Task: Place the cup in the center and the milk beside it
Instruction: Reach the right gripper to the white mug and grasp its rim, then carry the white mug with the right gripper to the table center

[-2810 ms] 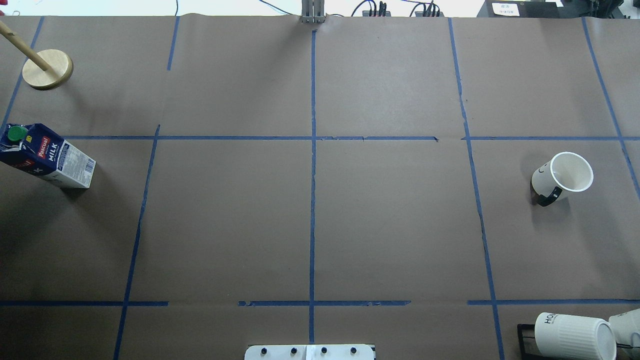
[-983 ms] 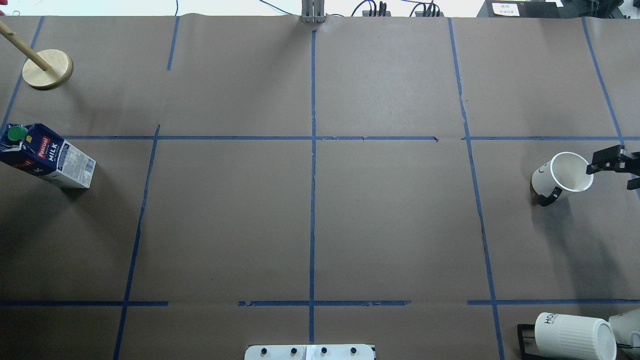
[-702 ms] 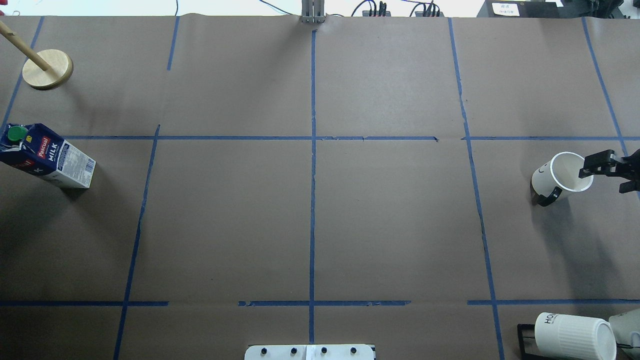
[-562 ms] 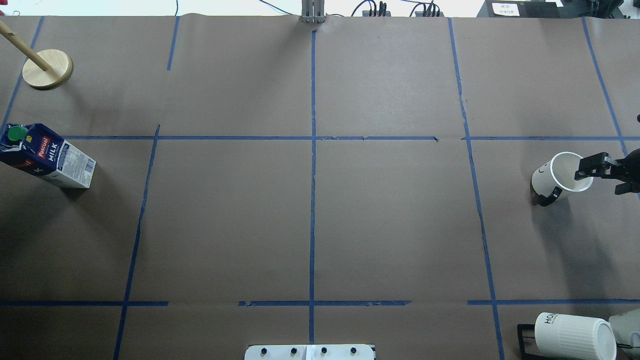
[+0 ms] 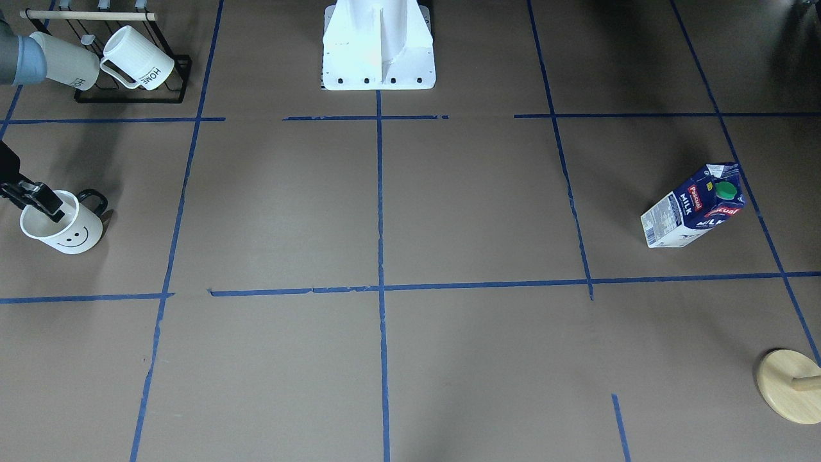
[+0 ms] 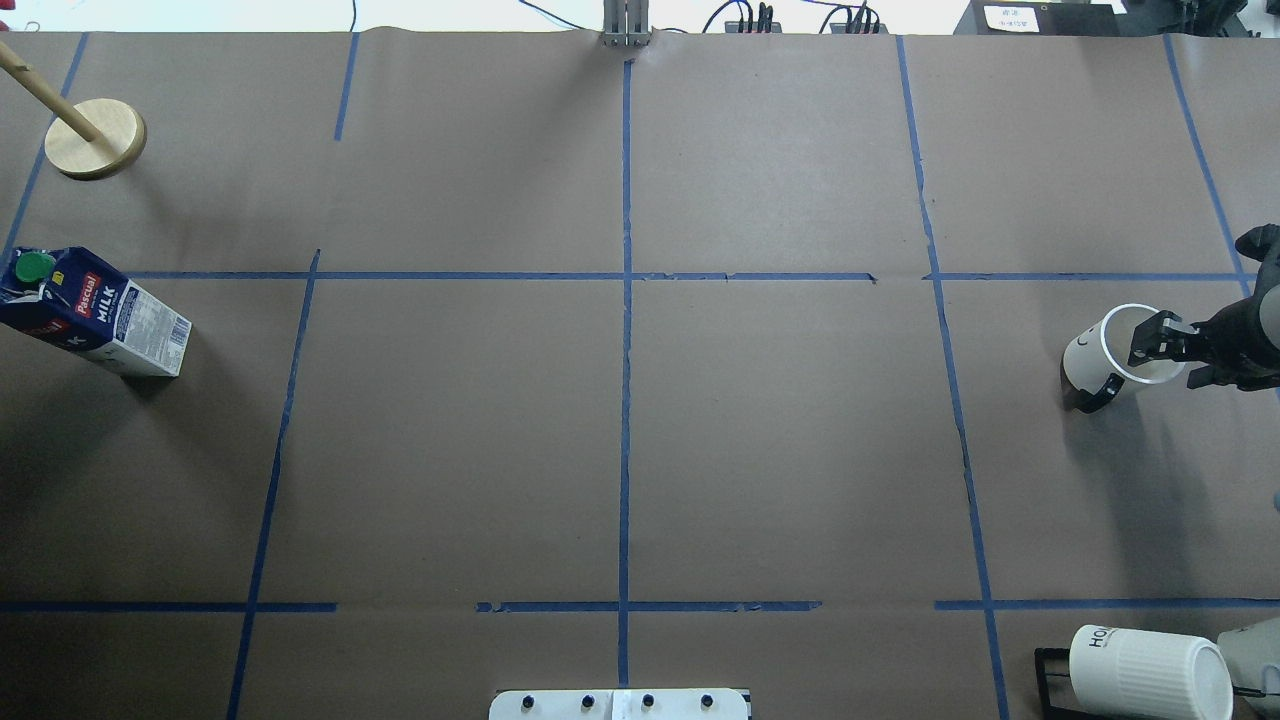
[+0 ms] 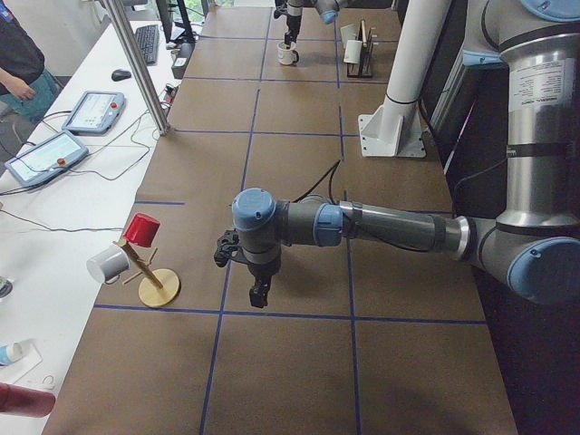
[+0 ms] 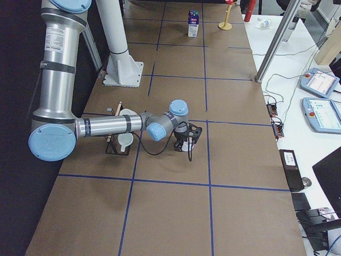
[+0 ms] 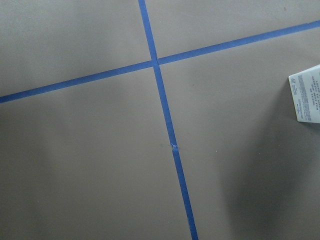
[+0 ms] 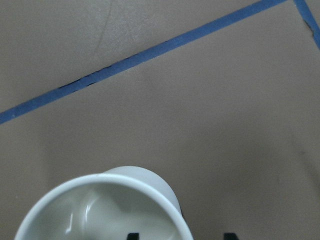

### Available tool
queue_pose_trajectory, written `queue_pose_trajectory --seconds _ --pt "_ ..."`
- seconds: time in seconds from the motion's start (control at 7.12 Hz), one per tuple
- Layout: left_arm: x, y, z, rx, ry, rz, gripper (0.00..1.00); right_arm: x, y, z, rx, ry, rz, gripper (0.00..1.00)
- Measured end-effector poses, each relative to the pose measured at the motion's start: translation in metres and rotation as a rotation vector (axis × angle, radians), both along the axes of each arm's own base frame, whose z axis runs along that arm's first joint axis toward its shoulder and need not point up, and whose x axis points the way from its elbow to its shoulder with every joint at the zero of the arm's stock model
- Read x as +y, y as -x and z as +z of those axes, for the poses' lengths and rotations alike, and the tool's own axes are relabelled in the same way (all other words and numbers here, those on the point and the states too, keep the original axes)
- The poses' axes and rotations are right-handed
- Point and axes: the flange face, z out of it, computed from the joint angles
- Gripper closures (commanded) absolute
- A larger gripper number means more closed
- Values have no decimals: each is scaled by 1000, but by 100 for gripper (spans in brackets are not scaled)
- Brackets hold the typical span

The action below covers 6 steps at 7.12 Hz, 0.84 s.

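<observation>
**A Count of Six**

The worktop (image 5: pixel 481 205) carried one smiley cup (image 5: pixel 64 234), two ribbed mugs (image 5: pixel 138 61) hung on one black rack (image 5: pixel 131 97), one milk carton (image 5: pixel 693 208) and one wooden stand (image 5: pixel 786 385). Mugs of both kinds together numbered three.

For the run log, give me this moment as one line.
right gripper open astride cup rim | cup on table, not lifted | milk upright, untouched

Brown table (image 6: pixel 780 450) with cup (image 6: pixel 1088 356), milk (image 6: pixel 95 315)
</observation>
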Motion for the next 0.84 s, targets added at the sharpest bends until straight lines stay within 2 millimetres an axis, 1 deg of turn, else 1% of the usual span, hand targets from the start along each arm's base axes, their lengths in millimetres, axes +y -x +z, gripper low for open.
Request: queue_pose_trajectory --seconds 0.28,0.42,0.7,0.84 --pt "0 0 0 0 1 0 0 -2 2 -2 -5 9 13 96" --pt "0 0 0 0 1 0 0 -4 4 -9 -16 -1 6 97" --pt "0 0 -2 0 -1 0 0 -13 15 -36 -69 -41 -43 100" --pt "0 0 -2 0 -2 0 0 -23 25 -55 -91 -94 -95 100"
